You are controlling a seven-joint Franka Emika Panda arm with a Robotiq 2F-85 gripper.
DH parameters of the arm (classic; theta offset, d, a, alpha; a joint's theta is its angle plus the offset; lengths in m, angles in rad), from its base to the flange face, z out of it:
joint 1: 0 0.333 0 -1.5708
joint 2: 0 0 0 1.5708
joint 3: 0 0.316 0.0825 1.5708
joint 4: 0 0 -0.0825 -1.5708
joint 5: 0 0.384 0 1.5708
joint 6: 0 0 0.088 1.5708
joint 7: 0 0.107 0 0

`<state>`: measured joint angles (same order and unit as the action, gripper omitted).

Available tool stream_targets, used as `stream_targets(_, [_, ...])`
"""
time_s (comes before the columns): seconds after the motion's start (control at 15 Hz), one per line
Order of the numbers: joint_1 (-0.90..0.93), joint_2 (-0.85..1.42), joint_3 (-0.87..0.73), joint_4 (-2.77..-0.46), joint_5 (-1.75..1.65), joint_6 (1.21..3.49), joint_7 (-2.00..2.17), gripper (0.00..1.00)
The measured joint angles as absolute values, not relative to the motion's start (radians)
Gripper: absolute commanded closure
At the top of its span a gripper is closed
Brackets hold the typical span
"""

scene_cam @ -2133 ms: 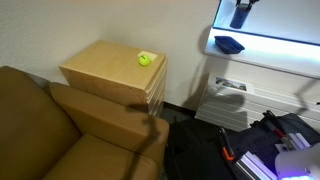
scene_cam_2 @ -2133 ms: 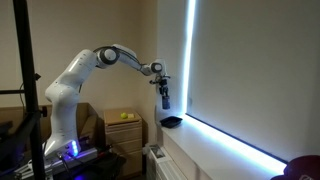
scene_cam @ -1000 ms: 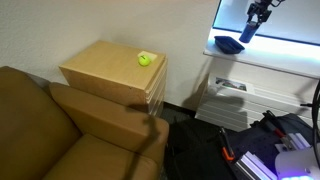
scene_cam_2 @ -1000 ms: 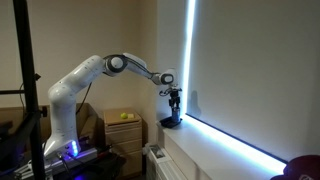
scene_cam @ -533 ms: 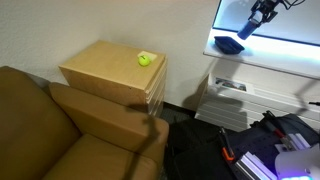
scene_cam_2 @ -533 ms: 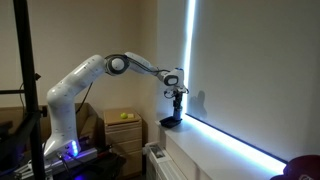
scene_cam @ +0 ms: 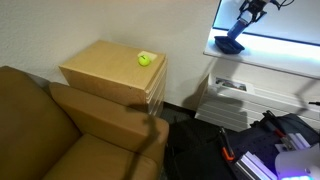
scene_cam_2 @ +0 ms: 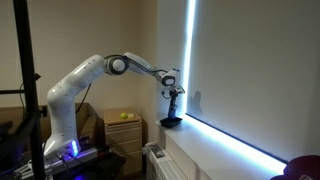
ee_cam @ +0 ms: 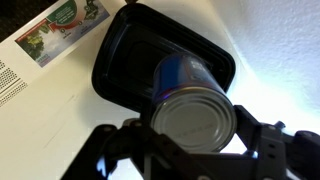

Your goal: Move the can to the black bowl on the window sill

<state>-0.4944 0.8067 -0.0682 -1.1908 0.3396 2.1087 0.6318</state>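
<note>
In the wrist view my gripper [ee_cam: 195, 135] is shut on the can [ee_cam: 190, 110]; its blue side and silvery end show between the fingers. The can hangs over the black bowl [ee_cam: 125, 65], which stands on the white window sill [ee_cam: 60, 120]. In both exterior views my gripper [scene_cam: 243, 22] [scene_cam_2: 172, 98] is just above the bowl [scene_cam: 229, 44] [scene_cam_2: 171, 123] on the window sill [scene_cam: 270, 52] [scene_cam_2: 215, 145]. The can is visible there.
A tan wooden side table [scene_cam: 105, 75] carries a yellow-green ball [scene_cam: 145, 59]. A brown sofa [scene_cam: 60, 135] fills the near corner. A radiator [scene_cam: 225, 100] sits under the sill. A printed leaflet [ee_cam: 60, 25] lies on top of the radiator.
My gripper has come down from high above the sill and moved sideways over the bowl. It now holds the can lower, just above the bowl.
</note>
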Motion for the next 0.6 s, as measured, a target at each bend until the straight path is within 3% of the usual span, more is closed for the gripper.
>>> stream_targets(0.6, [-0.373,0.713,-0.092,-1.345,0.262,2.168,0.747,0.45])
